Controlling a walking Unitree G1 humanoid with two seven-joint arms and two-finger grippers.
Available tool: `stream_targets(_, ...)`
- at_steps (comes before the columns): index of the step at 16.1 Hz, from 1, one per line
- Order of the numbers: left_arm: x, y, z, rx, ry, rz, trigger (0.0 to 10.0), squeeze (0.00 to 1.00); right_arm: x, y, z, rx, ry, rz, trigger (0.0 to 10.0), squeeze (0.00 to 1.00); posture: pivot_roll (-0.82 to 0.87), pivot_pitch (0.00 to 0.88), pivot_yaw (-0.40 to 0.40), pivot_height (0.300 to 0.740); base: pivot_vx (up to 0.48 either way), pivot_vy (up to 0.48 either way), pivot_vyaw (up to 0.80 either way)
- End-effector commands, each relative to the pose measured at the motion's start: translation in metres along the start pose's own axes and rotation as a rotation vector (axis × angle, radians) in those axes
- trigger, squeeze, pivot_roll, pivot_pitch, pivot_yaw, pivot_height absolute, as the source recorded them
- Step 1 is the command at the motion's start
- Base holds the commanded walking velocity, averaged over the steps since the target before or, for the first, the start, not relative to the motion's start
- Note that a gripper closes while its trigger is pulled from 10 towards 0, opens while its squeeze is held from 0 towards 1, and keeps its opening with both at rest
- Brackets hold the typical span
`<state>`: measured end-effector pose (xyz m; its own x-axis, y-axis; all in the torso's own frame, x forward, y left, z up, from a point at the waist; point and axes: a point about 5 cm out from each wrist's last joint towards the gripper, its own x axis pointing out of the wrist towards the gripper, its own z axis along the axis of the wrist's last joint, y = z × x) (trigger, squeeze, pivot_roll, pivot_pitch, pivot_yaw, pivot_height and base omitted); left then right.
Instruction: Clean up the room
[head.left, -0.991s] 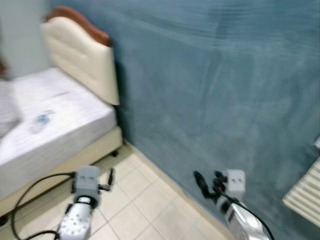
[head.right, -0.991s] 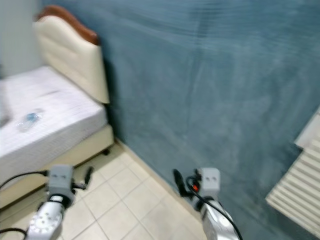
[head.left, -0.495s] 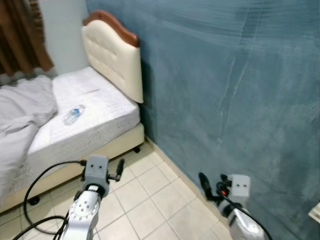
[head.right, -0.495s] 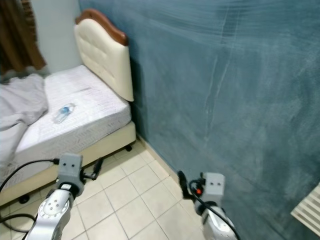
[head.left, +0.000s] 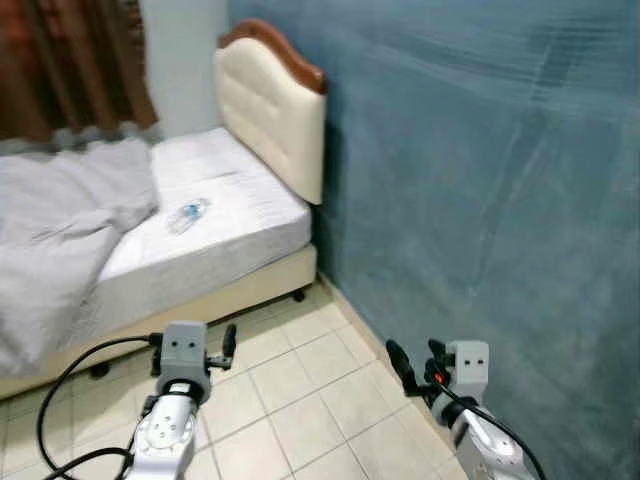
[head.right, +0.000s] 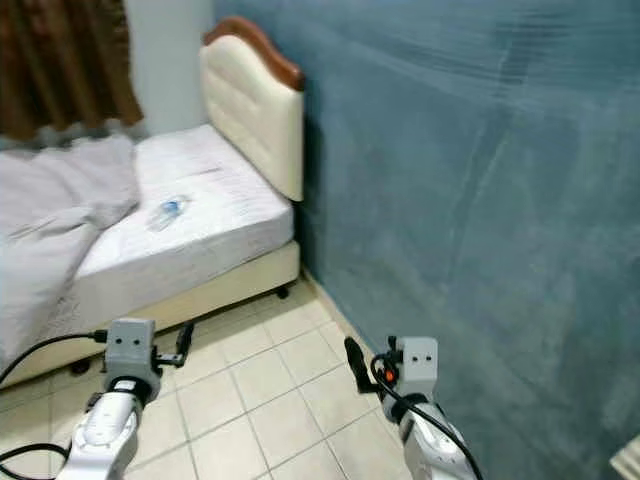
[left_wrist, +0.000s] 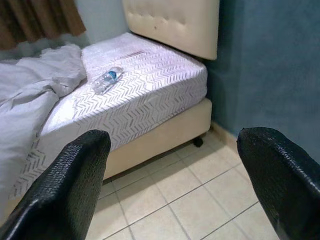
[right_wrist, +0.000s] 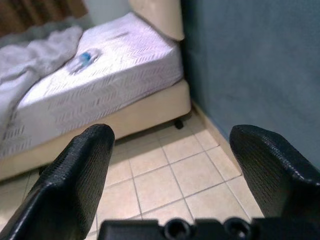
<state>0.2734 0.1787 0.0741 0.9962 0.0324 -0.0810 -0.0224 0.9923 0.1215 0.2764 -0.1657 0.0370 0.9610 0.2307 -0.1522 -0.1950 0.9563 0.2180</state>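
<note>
A clear plastic water bottle (head.left: 187, 214) with a blue label lies on its side on the white mattress (head.left: 250, 215) of the bed, towards the headboard end. A crumpled grey blanket (head.left: 60, 220) covers the bed's left part. My left gripper (left_wrist: 175, 140) hangs open and empty above the tiled floor, short of the bed's side; the bottle (left_wrist: 107, 79) lies far beyond its fingers. The right gripper (right_wrist: 172, 135) is also open and empty, low over the tiles near the blue wall, and the bottle (right_wrist: 82, 58) is blurred in its wrist view.
A cream padded headboard (head.left: 272, 105) with a brown wooden top stands against the blue wall (head.left: 480, 150) on the right. Brown curtains (head.left: 70, 65) hang behind the bed. Beige floor tiles (head.left: 300, 390) stretch between me and the bed. A black cable (head.left: 70, 375) loops from my left arm.
The whole picture has shifted: the camera has swung left, so the bed, blanket and curtains now sit further right and in fuller view. Both arms hold the same pose.
</note>
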Motion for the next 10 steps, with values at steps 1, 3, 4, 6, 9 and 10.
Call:
stream_targets(1, -0.0026, 0.0027, 0.0031, 0.006, -0.022, 0.007, 10.0, 0.00, 0.0056, 0.0037, 0.0036, 0.005, -0.004, 0.034, 10.0, 0.00, 0.12, 0.000, -0.075, 0.740, 0.000, 0.000, 0.58)
stream_targets(3, -0.0035, 0.0026, 0.0037, 0.015, -0.026, 0.013, 10.0, 0.00, 0.0081, 0.0053, 0.0040, 0.003, -0.001, 0.054, 10.0, 0.00, 0.12, 0.000, -0.079, 0.740, 0.448, 0.000, 0.58)
stream_targets(4, -0.0036, 0.0036, 0.0021, 0.014, -0.017, 0.022, 10.0, 0.00, 0.0089, 0.0056, 0.0042, 0.005, -0.001, 0.062, 10.0, 0.00, 0.13, 0.000, -0.082, 0.740, 0.442, 0.000, 0.57)
stream_targets(6, -0.0030, 0.0039, 0.0010, 0.011, -0.011, 0.026, 10.0, 0.00, 0.0095, 0.0054, 0.0039, 0.002, 0.003, 0.065, 10.0, 0.00, 0.13, 0.000, -0.085, 0.740, 0.444, 0.000, 0.58)
stream_targets(9, 0.0011, 0.0046, -0.0001, 0.001, 0.008, 0.022, 10.0, 0.00, 0.0095, 0.0048, 0.0030, 0.000, 0.003, 0.052, 10.0, 0.00, 0.12, 0.000, -0.081, 0.740, 0.461, 0.000, 0.38)
stream_targets(10, 0.0027, 0.0063, -0.0005, -0.003, 0.014, 0.023, 10.0, 0.00, 0.0095, 0.0042, 0.0027, -0.006, 0.007, 0.042, 10.0, 0.00, 0.11, 0.000, -0.079, 0.740, 0.465, 0.000, 0.00)
